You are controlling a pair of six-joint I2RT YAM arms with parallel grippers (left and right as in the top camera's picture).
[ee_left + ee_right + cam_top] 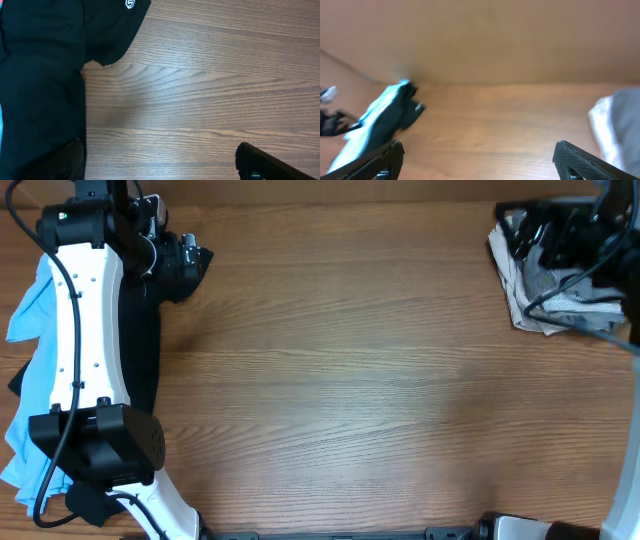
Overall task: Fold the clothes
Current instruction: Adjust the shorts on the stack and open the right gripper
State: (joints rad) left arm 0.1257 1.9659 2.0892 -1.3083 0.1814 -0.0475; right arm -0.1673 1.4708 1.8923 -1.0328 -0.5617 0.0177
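Nearest us, along the left edge of the brown wood-grain worktop (350,380), a crumpled light-blue fabric shirt (22,435) lies touching a black T-shirt (40,75) that bears a small white logo. The left end effector (159,162) hovers at the T-shirt's sleeve edge, its fingers spread wide, released and grasping nothing. In the far right corner, pale speckled grey shorts (520,290) sit in a bunched heap. The right end effector (479,159) hangs over that heap, likewise released and empty.
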